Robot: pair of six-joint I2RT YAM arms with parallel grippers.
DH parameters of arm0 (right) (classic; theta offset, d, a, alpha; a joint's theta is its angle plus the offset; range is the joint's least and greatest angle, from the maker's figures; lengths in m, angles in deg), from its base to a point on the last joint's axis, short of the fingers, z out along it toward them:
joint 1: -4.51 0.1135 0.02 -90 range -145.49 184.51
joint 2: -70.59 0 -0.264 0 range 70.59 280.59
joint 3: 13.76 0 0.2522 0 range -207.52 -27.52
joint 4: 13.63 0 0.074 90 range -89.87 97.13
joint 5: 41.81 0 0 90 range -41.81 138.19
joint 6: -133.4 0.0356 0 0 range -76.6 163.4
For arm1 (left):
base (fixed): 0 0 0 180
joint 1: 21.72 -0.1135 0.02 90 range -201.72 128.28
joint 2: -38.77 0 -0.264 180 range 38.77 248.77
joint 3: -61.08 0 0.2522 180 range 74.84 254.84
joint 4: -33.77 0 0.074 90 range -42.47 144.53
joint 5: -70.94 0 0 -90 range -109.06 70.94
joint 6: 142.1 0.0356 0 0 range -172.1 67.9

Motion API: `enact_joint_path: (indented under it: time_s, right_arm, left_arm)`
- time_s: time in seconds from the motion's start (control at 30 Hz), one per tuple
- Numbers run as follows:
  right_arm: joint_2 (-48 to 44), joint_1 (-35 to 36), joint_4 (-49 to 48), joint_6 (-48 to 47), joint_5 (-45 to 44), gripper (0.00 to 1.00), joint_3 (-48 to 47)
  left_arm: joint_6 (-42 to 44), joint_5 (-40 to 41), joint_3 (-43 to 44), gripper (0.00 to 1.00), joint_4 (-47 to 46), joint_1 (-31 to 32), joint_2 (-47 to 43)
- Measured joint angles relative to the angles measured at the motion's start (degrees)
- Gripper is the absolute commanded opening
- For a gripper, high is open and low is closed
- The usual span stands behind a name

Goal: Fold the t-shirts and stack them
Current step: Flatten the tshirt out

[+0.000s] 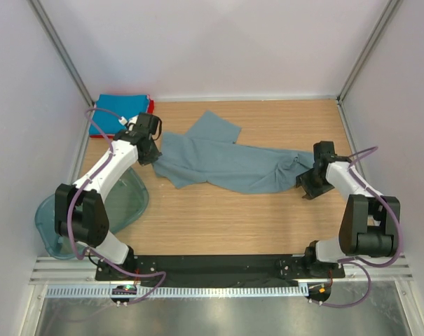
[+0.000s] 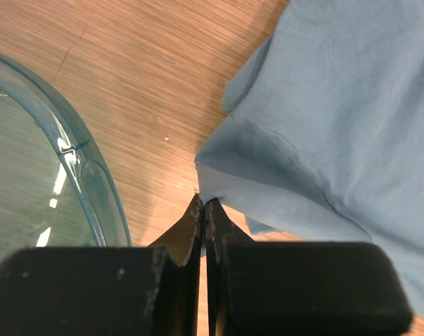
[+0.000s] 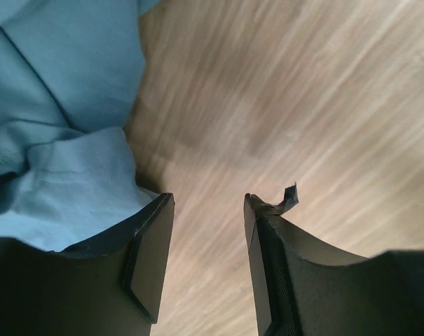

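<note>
Grey-blue t-shirt (image 1: 226, 164) lies rumpled on table (image 1: 268, 224); left hand (image 2: 203, 203) pinched on its corner, right hand (image 3: 207, 198) apart beside it.

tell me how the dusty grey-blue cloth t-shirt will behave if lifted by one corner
The dusty grey-blue cloth t-shirt lies rumpled and creased, so it would probably droop floppily rather than hold shape. It looks thin, so likely light. Pushed across the wooden table, it would likely bunch up instead of sliding whole.
</note>
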Motion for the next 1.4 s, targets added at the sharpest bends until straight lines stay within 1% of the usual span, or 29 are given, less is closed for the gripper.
enact_joint_path:
  time_s: [0.07, 0.23, 0.5, 0.63, 0.93, 1.17, 1.4]
  right_arm:
    - [-0.6, 0.0, -3.4, 1.4, 0.2, 0.52, 1.6]
    - [-3.3, 0.0, -8.2, 3.8, -0.1, 0.51, 3.3]
    - [-9.1, 0.0, -7.9, 6.3, -2.8, 0.52, 3.6]
    - [-8.7, 0.0, -9.4, 6.6, -2.8, 0.52, 4.0]
    - [-5.5, 0.0, -16.9, 6.8, -1.9, 0.51, 7.3]
    - [-5.2, 0.0, -21.2, 5.7, -1.7, 0.47, 8.2]
    - [-2.7, 0.0, -23.5, 5.4, -1.6, 0.40, 8.7]
  left_arm:
    - [0.0, -0.2, 0.0, 0.00, -0.2, 0.0, 0.0]
    - [0.0, -0.5, 0.0, 0.00, -0.2, 0.3, 0.0]
    - [0.0, -0.5, 0.0, 0.00, -0.2, 1.0, 0.0]
    - [0.0, -0.4, 0.0, 0.00, -0.2, 1.0, 0.0]
    - [0.0, -0.4, 0.0, 0.00, -0.2, 1.5, 0.3]
    - [-0.1, -0.4, 1.0, 0.00, -0.3, 1.6, 1.2]
    - [0.0, 0.0, 1.2, 0.00, -0.2, 1.7, 1.2]
